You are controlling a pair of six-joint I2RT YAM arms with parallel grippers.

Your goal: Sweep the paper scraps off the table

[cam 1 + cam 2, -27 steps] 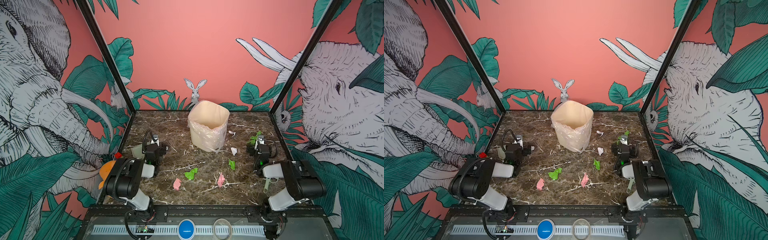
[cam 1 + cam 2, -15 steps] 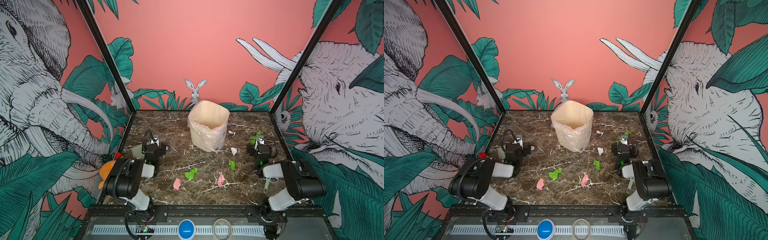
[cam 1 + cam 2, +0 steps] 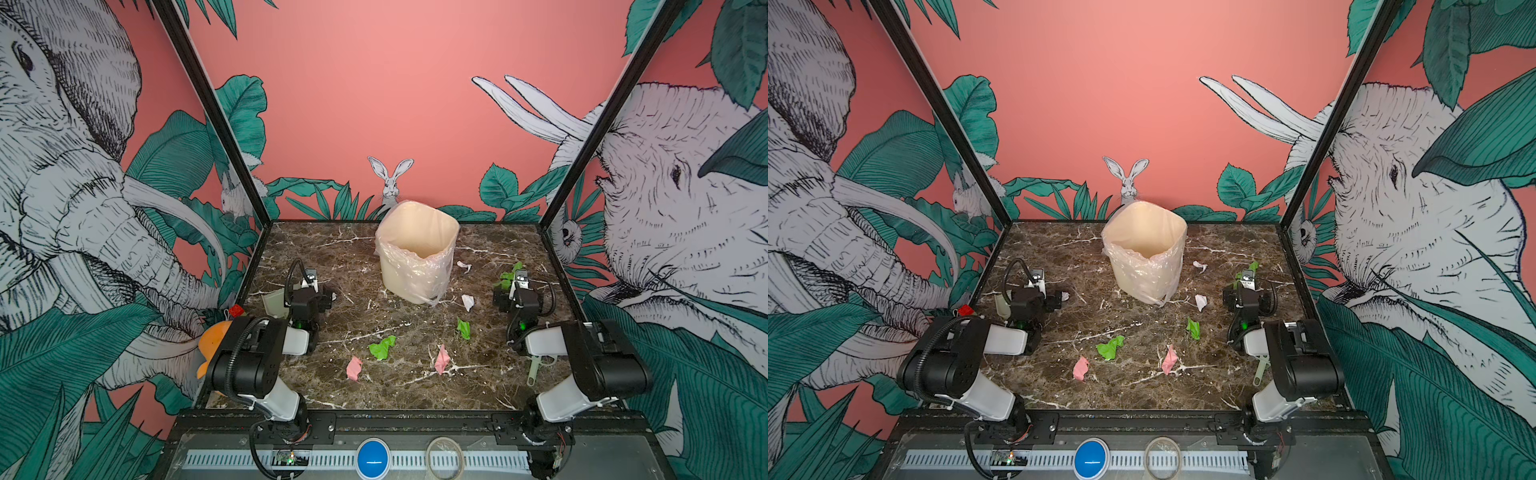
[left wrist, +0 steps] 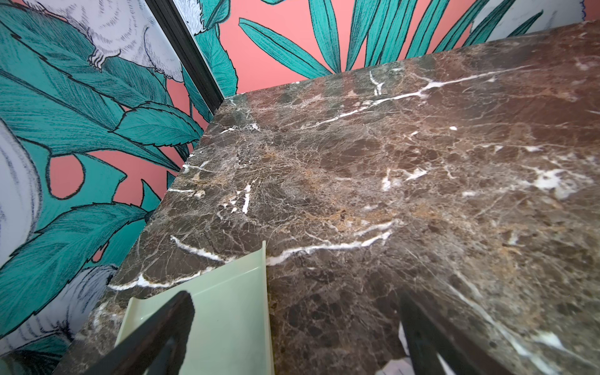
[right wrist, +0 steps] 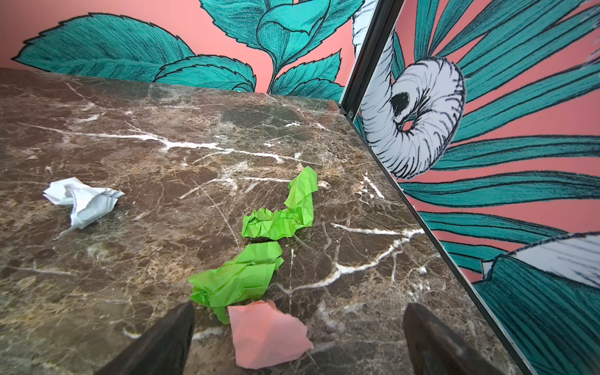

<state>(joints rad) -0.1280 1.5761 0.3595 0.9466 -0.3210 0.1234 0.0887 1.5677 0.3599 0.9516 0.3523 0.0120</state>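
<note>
Green, pink, white paper scraps (image 3: 382, 347) across marble table (image 3: 490, 386)

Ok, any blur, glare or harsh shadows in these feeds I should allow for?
Both top views: even light, soft shadows, paper scraps sharp. Left wrist view: left fingers dark and blurred, faint reflection at the far edge of the table. Right wrist view: scraps crisp, right fingers out of focus; no glare.
</note>
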